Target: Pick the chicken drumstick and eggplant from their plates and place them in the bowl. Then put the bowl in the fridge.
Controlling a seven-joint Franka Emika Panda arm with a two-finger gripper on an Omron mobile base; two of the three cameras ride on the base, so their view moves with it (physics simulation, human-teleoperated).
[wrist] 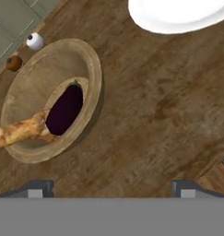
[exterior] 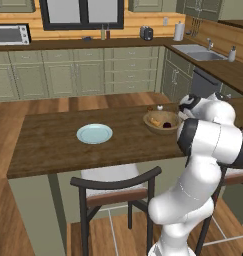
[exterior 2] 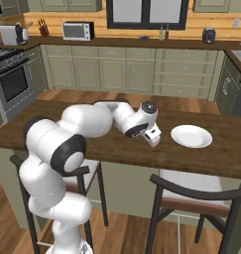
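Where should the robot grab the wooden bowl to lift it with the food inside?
Probably the thick rim of the bowl, from above on its bare side, one finger inside and one outside. The eggplant and chicken drumstick crowd the other side, and the bowl looks too wide for the open gripper.

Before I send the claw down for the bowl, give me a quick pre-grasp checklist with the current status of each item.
1. Chicken drumstick in the bowl: ok; it lies inside with one end sticking over the rim.
2. Eggplant in the bowl: ok, beside the drumstick.
3. Claw open and empty: ok; its fingertips stand wide apart with nothing between them.
4. Claw lined up on the bowl rim: not ok; in the hand view the bowl sits off to the left and bare table lies between the tips.
5. Plate empty: ok.
6. Fridge door open and path free: cannot tell.
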